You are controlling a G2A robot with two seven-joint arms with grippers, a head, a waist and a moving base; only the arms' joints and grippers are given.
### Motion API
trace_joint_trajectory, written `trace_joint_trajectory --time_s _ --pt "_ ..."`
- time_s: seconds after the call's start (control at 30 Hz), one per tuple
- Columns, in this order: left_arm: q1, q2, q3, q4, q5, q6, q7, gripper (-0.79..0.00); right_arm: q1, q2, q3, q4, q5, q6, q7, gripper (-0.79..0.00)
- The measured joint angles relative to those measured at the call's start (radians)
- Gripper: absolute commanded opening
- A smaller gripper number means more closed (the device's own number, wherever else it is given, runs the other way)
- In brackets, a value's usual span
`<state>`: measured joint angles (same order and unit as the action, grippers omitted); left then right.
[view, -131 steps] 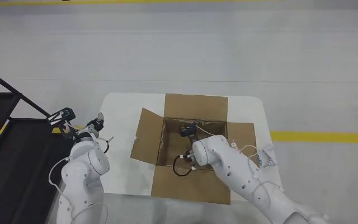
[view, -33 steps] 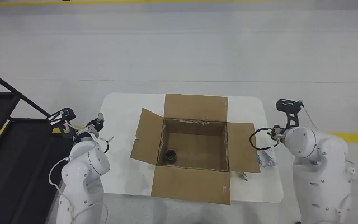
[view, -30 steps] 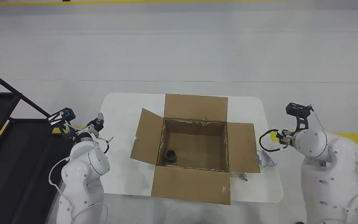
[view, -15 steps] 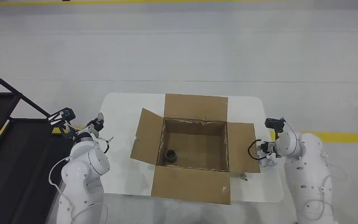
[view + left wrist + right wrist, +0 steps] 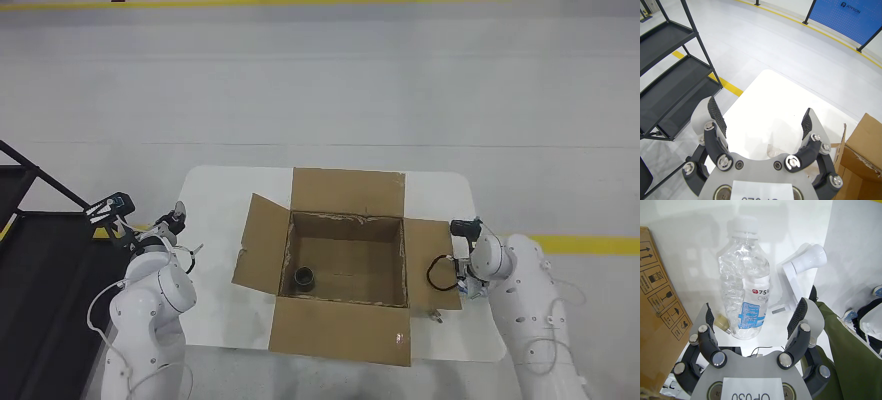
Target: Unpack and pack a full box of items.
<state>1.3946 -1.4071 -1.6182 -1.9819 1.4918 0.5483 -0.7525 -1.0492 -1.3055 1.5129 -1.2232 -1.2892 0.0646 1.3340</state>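
**Item 1. Cardboard box** [image 5: 348, 262]: stands open on the white table [image 5: 220, 200]. All four flaps are folded outward, which keeps the mouth free for reaching in. It looks nearly emptied. One dark ring-shaped item [image 5: 305, 275] lies on its floor, in the corner nearest the left arm.

**Item 2. Clear bottle** [image 5: 745, 285]: lies on its side on the table just outside the box's right flap [image 5: 659, 294], white cap pointing away from the gripper. Its wall is dented, so it is probably light and apt to roll.

**Item 3. White plastic fitting** [image 5: 806, 258]: lies beside the bottle, on the side away from the box.

**Item 4. Small beige piece** [image 5: 721, 323]: lies between the bottle and the box flap. Whether it touches the bottle cannot be told.

**Item 5. Right gripper** [image 5: 755, 311]: released, fingers spread wide with nothing between them. It hovers over the bottle's base end, outside the box. This appears to be the side where the unpacked goods are laid out.

**Item 6. Left gripper** [image 5: 761, 115]: released and empty, held over the table off the box's left side. It seems parked clear of the other arm's work. A crumpled clear packet [image 5: 776, 151] lies under it, near the box.

**Views.** The top view supplies the box's interior and the ring. The right wrist view supplies the bottle, fitting and beige piece in detail, where from above the arm partly covers them. The left wrist view adds the packet and a black shelf rack [image 5: 668, 75] standing off the table, well apart from the box.
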Motion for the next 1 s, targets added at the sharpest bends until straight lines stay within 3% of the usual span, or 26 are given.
trace_joint_trajectory --time_s 0.33,0.57,1.0 --pt "0.000 0.000 0.000 0.000 0.000 0.000 0.000 0.000 0.029 -0.007 -0.064 0.074 0.001 0.005 -0.022 -0.185" --pt "0.000 0.000 0.000 0.000 0.000 0.000 0.000 0.000 0.043 -0.007 -0.081 0.119 0.007 0.005 -0.032 -0.234" --pt "0.000 0.000 0.000 0.000 0.000 0.000 0.000 0.000 0.059 -0.005 -0.107 0.168 0.019 0.002 -0.047 -0.203"
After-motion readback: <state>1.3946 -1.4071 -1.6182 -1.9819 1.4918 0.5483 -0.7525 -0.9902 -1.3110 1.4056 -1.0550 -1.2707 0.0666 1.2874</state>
